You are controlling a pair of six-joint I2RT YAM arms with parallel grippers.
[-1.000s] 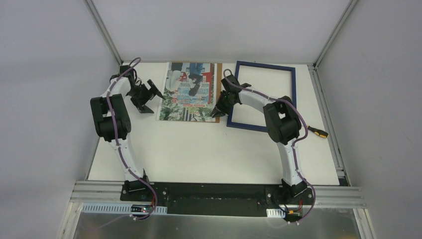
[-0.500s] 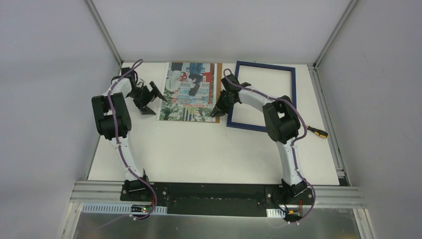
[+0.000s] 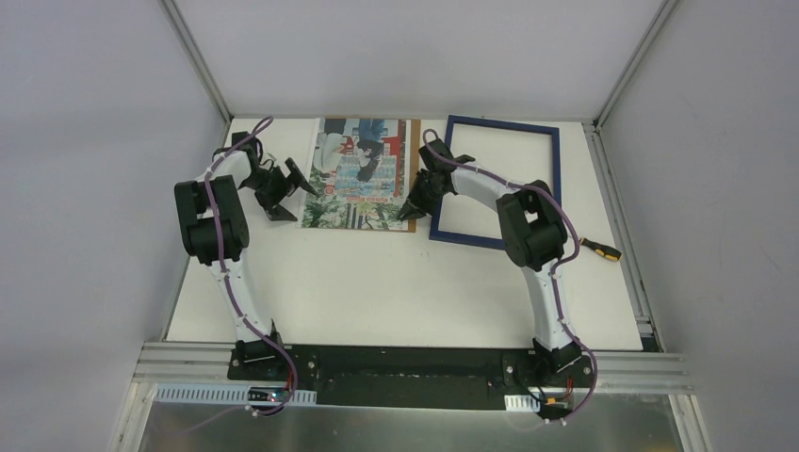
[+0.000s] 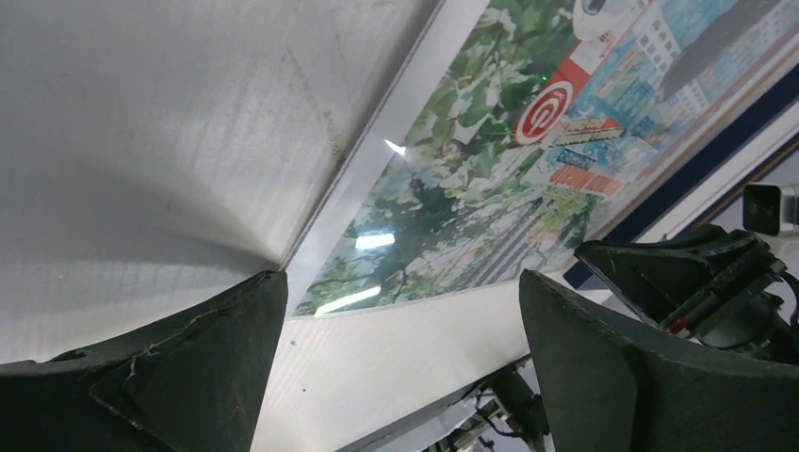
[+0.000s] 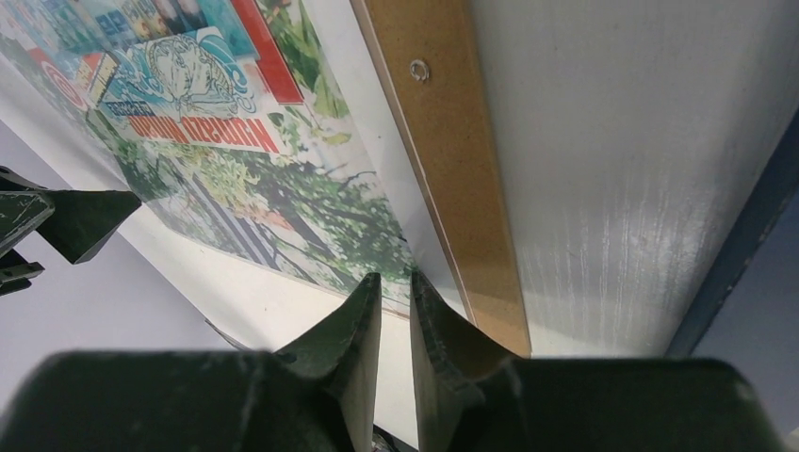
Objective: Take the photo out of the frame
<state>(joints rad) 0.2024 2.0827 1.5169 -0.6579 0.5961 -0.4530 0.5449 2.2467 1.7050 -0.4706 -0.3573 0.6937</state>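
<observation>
The photo lies face up on a brown backing board at the back middle of the table. The frame, dark blue and with nothing in it, lies flat to its right. My left gripper is open just left of the photo's left edge; its wrist view shows the photo's near corner ahead between the spread fingers. My right gripper is shut to a thin slit, its tips at the photo's near right corner, beside the board's bare strip. Nothing shows between the jaws.
A screwdriver with a yellow and black handle lies right of the frame, near the table's right rail. The frame's blue edge runs close on the right of my right gripper. Walls close in the back and sides.
My left gripper has moved a little right, closer to the photo's left edge. My right gripper has stayed at the photo's near right corner.
</observation>
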